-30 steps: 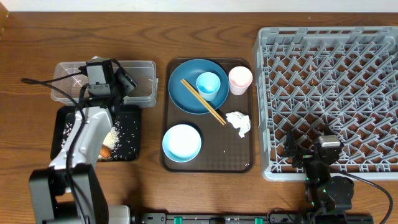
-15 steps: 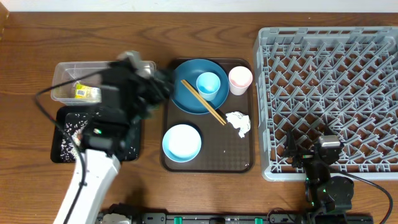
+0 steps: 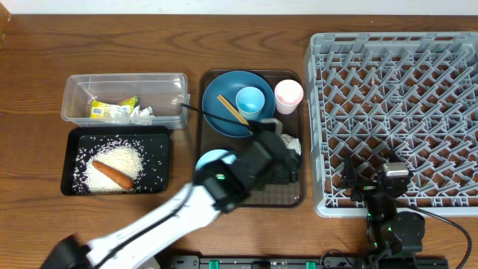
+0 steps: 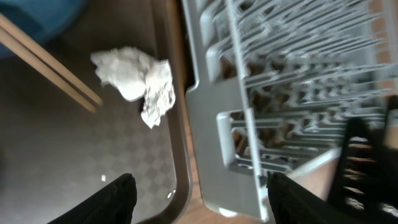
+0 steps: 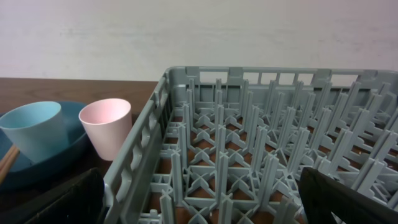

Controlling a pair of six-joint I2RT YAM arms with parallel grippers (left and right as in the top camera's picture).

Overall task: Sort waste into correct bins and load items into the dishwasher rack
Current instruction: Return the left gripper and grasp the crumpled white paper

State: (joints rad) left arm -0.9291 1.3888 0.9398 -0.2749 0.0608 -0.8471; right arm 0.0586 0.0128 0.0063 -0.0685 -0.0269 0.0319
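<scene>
Here, left gripper (image 4: 202, 190): fingers spread wide with nothing between them. It hangs over the right side of the brown serving tray (image 3: 250, 200), close to the rim that faces the rack.
Right gripper (image 5: 202, 200): fingers spread wide and empty, low at the near edge of the rack, looking across the pegs.
Crumpled white paper napkin (image 4: 134, 78): lies on the serving tray near its right rim, just beside the chopstick tips. From overhead the left gripper hides most of it.
Dark-blue plate (image 3: 224, 123): sits at the far end of the serving tray and carries the cup and the chopsticks.
Small light-blue cup (image 3: 250, 99): upright on the plate.
Wooden chopsticks (image 3: 231, 109): a pair side by side, slanting across the plate. From overhead the arm covers their near ends.
Pinkish-white cup (image 3: 289, 96): upright in the tray's far right corner, just beside the plate.
Pale-blue bowl (image 3: 211, 159): on the near left part of the tray, partly covered by the left arm.
Clear plastic tub (image 3: 172, 81): left of the serving tray, holding the yellow-green wrapper (image 3: 104, 110) and a small white scrap.
Black tray (image 3: 75, 187): just in front of the tub, holding the white rice (image 3: 123, 157) in a heap with scattered grains. The orange stick (image 3: 112, 174) lies at the heap's near edge.
Dishwasher rack (image 3: 396, 97): grey, right of the serving tray, with the tabletop showing through its lattice.
</scene>
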